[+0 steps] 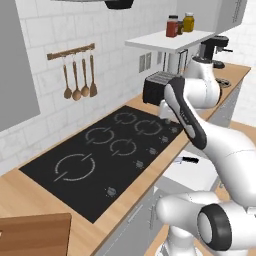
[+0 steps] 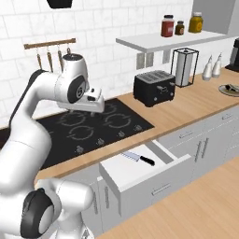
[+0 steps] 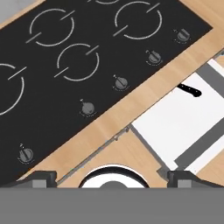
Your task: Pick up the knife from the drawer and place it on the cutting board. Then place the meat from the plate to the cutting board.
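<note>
Drawer [image 2: 140, 173], lower centre of the right base view: pulled out, white inside, grey front with a bar handle. Knife [image 2: 138, 158] lies flat inside it, toward the back, black handle pointing right, blade left; in the hand view its handle [image 3: 189, 90] shows at right, at the drawer's upper edge. Cutting board [image 1: 34, 234], lower left corner of the left base view, on the wooden counter [image 2: 186, 105]. Gripper [image 3: 112, 176], bottom of the hand view: jaws spread wide, holding nothing, above the counter edge beside the black cooktop [image 1: 100, 155]. Toaster [image 2: 153, 87], centre right, behind the cooktop. Plate [image 2: 229, 89], far right edge, with something dark on it, too small to tell.
</note>
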You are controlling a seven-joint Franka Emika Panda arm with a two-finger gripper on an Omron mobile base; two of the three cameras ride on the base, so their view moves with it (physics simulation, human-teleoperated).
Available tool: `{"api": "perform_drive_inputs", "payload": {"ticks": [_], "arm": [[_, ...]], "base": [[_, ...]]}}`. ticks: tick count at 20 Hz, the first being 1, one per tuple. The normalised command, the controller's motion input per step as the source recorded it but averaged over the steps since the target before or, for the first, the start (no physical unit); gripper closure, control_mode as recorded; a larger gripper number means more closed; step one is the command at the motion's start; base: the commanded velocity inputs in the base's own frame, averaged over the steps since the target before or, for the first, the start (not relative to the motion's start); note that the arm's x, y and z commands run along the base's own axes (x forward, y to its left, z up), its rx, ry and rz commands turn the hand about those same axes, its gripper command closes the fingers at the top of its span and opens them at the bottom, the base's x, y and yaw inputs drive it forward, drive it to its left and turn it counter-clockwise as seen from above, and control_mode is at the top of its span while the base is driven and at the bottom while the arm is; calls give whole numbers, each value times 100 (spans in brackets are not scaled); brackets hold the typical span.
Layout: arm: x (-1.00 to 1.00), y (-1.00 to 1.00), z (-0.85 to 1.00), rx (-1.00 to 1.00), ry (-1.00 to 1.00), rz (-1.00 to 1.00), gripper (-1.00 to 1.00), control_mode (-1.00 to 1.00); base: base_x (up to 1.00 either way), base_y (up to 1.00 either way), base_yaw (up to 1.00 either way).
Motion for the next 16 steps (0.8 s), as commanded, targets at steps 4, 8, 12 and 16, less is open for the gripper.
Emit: {"api": "perform_drive_inputs", "payload": {"ticks": [4, 8, 12, 16], "arm": [[-15, -100, -38, 13, -4, 8, -100, -100], [0, -100, -76, 12, 0, 26, -100, -100], [0, -100, -88, 7, -24, 30, -100, -100], [0, -100, -76, 16, -20, 32, -100, -100]], "base": [[0, 0, 0], [0, 0, 0], [0, 0, 0], [0, 0, 0]]}}
